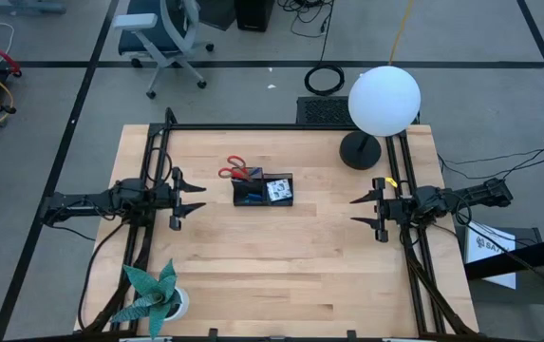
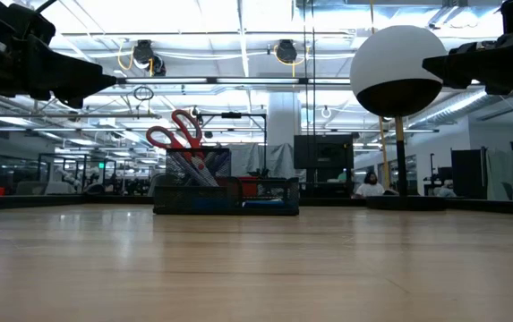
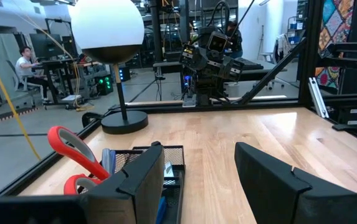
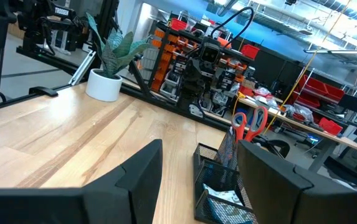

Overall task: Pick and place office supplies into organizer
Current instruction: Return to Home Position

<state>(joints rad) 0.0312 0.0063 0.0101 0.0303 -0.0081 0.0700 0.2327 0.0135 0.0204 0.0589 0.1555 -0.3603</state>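
The organizer [image 1: 263, 190], a small black mesh tray, stands on the table's far middle; I also see the organizer [image 2: 226, 194] in the low view. Red-handled scissors [image 1: 238, 172] stand upright in its left compartment, handles up, also seen as scissors [image 3: 73, 155] and scissors [image 4: 249, 124]. A blue pad and pens lie in the other compartments. My left gripper [image 1: 198, 198] hovers open at the table's left edge, level, pointing at the organizer. My right gripper [image 1: 357, 210] hovers open at the right edge, pointing left.
A lamp with a white globe [image 1: 384, 100] and round black base [image 1: 360, 150] stands at the far right. A teal paper-leaf plant in a white pot [image 1: 153, 296] sits at the near left corner. Bare wood [image 1: 281, 266] lies between the arms.
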